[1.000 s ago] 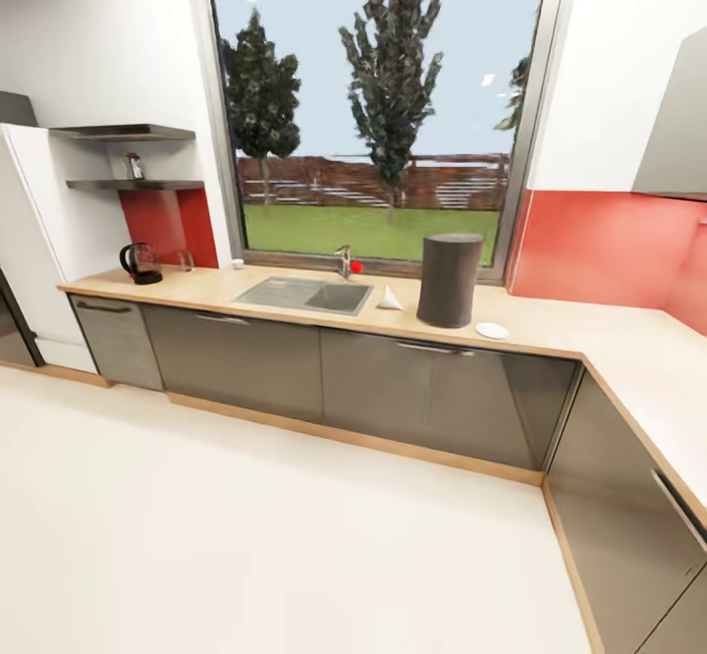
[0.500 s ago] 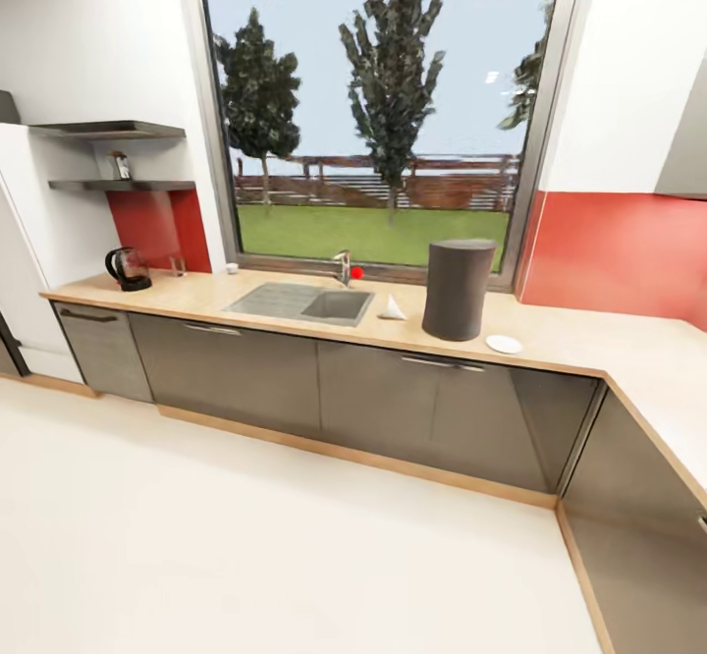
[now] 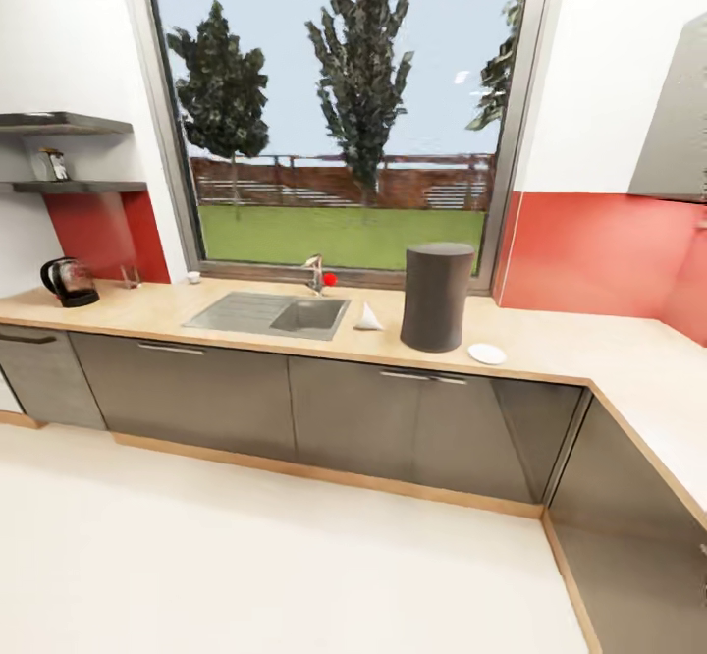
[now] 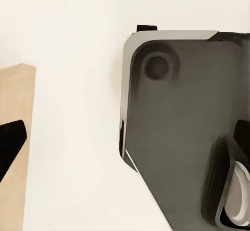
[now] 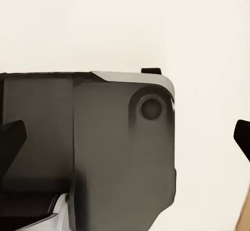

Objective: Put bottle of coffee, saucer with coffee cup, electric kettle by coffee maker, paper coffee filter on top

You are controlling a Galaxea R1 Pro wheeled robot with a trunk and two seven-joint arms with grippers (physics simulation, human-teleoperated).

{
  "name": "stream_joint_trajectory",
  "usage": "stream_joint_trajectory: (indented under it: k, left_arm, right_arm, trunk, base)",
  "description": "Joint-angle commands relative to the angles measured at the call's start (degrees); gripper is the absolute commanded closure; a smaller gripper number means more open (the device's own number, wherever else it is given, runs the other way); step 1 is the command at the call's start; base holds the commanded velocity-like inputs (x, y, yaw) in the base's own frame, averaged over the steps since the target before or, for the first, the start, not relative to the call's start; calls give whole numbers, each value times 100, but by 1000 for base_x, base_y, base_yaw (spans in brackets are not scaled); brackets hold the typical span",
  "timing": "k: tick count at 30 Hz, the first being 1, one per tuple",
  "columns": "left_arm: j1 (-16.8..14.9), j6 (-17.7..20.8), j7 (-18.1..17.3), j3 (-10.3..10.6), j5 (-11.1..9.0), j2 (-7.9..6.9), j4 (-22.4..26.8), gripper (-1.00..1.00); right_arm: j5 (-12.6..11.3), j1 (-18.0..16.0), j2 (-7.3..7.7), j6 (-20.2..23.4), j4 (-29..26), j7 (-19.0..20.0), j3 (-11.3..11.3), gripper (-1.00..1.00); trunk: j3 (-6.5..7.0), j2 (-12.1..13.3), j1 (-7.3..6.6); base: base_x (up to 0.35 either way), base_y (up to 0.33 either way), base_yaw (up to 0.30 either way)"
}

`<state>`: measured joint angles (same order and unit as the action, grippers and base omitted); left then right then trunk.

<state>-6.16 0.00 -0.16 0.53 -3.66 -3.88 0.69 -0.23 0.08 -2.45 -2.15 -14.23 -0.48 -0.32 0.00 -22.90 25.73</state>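
Since half a second ago my head camera has swung, so the whole kitchen has slid across my view; nothing on the kitchen countertop [image 3: 550,359] itself moved. From the coffee maker [image 3: 435,297], the paper coffee filter [image 3: 368,317] lies at nine o'clock, the saucer [image 3: 487,353] at four o'clock. The electric kettle [image 3: 69,281] stands far off at nine, under the kitchen shelf [image 3: 74,187] with the bottle of coffee [image 3: 57,164]. My pincers are apart.

coffee maker [image 3: 436,297] upright on countertop [image 3: 550,348] | saucer [image 3: 487,354] beside | kettle [image 3: 67,281] far
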Motion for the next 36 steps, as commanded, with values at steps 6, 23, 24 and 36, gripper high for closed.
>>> stream_joint_trajectory:
  k: [6, 23, 24, 36]
  left_arm:
    - [1, 0, -2, 8, -41, 1, 1, -100]
    - [1, -6, -2, 8, -39, 1, 1, -100]
    - [1, -7, -2, 8, -39, 1, 1, -100]
    - [1, -8, -2, 14, -39, 9, 1, -100]
  right_arm:
    - [-3, 1, -1, -14, 0, -5, -3, -100]
    - [0, 1, -1, -14, 0, -5, -3, -100]
    - [1, 1, -1, -14, 0, -5, -3, -100]
    - [15, 1, -1, -22, 8, -5, 5, -100]
  trunk:
    - [0, -2, 5]
    - [0, -2, 5]
    - [0, -2, 5]
    - [0, -2, 5]
  base:
    - [338, 9, -49]
    - [338, 125, -1]
    - [328, 165, 0]
    - [295, 215, 0]
